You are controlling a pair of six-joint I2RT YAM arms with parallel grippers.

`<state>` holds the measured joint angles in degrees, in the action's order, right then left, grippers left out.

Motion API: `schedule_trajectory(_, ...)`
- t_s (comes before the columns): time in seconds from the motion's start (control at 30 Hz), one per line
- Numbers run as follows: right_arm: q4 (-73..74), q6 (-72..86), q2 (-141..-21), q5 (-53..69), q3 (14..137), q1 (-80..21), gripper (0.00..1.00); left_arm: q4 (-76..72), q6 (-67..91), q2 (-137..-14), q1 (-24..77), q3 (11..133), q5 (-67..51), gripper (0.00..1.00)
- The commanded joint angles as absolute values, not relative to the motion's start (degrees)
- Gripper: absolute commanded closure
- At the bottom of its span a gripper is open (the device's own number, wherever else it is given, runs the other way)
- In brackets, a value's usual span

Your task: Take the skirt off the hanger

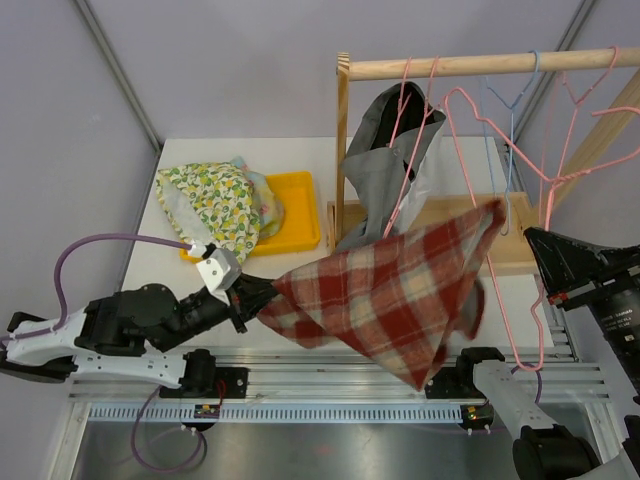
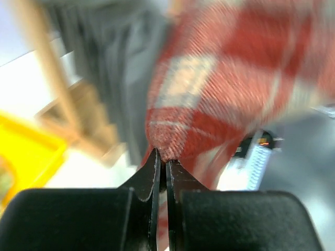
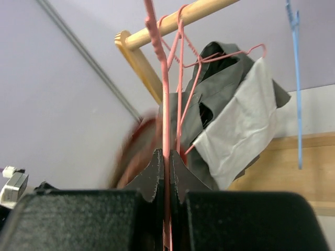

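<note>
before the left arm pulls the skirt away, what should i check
1. Left gripper shut on the skirt corner: ok.
2. Right gripper shut on the pink hanger wire: ok.
3. Skirt's far corner free of the hanger: cannot tell, it is blurred against the wire.
4. Skirt clear of the grey garment: cannot tell, they overlap from above.
5. Yellow tray apart from the left gripper: ok.

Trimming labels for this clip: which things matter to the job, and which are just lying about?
Job: skirt, pink hanger, left gripper, right gripper.
Lying about: grey garment, blue hanger, yellow tray, floral cloth.
</note>
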<state>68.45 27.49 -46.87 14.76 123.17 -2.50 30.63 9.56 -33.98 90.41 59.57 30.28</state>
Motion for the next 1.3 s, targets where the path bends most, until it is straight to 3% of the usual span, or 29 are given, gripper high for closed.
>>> schedule_trajectory(0.0,66.09,24.79,-47.29,8.18,124.98,-2.55,1.00,35.51,10.20,-32.17,90.53,62.92,40.51,1.00)
schedule_trajectory(0.33,67.68,24.26,-47.46,8.70,116.91,-2.64,1.00,37.19,-3.83,-41.39,90.18,71.63,51.66,1.00)
schedule_trajectory(0.43,65.57,24.26,-47.29,8.18,113.21,-2.55,1.00,32.98,-8.85,-41.40,85.62,72.59,48.89,1.00)
schedule_trajectory(0.73,52.05,25.05,-50.01,9.93,102.49,-2.64,1.00,27.44,-13.27,-53.69,49.95,78.74,26.40,1.00)
schedule_trajectory(0.83,49.67,25.14,-52.03,10.28,102.48,-2.64,1.00,25.06,-9.76,-58.17,33.98,84.10,19.26,1.00)
schedule_trajectory(1.0,46.41,24.61,-55.10,10.46,102.39,-2.64,1.00,23.38,-5.55,-70.38,21.64,93.85,15.47,1.00)
schedule_trajectory(1.2,42.54,24.78,-59.23,11.42,102.65,-2.64,1.00,20.04,4.29,-84.70,7.66,94.66,8.09,1.00)
schedule_trajectory(1.27,41.49,24.70,-60.37,11.95,103.62,-2.55,1.00,23.71,9.30,-92.26,4.76,96.23,6.25,0.89)
